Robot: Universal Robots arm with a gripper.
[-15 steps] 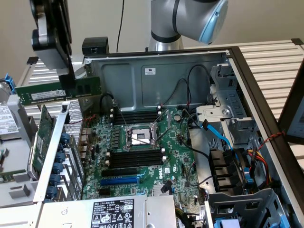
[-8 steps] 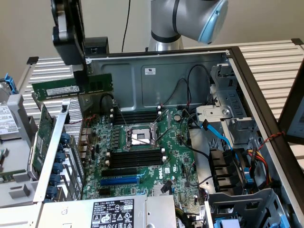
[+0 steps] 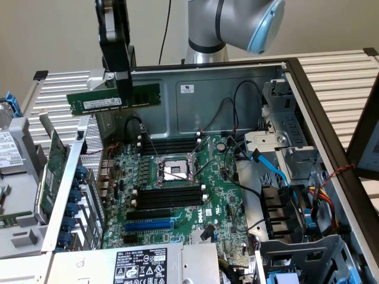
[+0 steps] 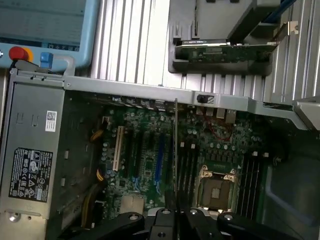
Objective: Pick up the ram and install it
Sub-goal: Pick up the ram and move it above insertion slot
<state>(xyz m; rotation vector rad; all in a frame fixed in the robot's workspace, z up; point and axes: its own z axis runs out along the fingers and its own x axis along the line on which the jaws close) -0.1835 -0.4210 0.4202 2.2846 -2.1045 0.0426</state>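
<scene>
So the whole setup sits on a slatted light grey surface (image 3: 337, 77) with a plain beige wall (image 3: 47, 29) behind it. The open PC case (image 3: 195, 100) lies flat on it, motherboard (image 3: 222, 201) facing up.

Other stuff around: on the exterior view's left, outside the case, a bigger green expansion card (image 3: 53, 157) stands on edge in a grey holder. A power supply (image 3: 142, 265) with a black label fills the near corner of the case. A blue cable (image 3: 273, 168) and a tangle of black wires run over the drive bay side, on the exterior view's right. The wrist view also catches a pendant (image 4: 50, 30) with a red button, lying on the surface beyond the case.

The tool (image 3: 124, 93) is pinching the ram (image 3: 95, 103) around its middle. The stick is level and on edge, up in the air over the case's back left corner, well clear of the board.

Room-wise, the case top is wide open. Two banks of black slots (image 3: 169, 145) flank the CPU socket (image 3: 174, 171). A black wire loops close to the far bank's left end, just under the ram.
</scene>
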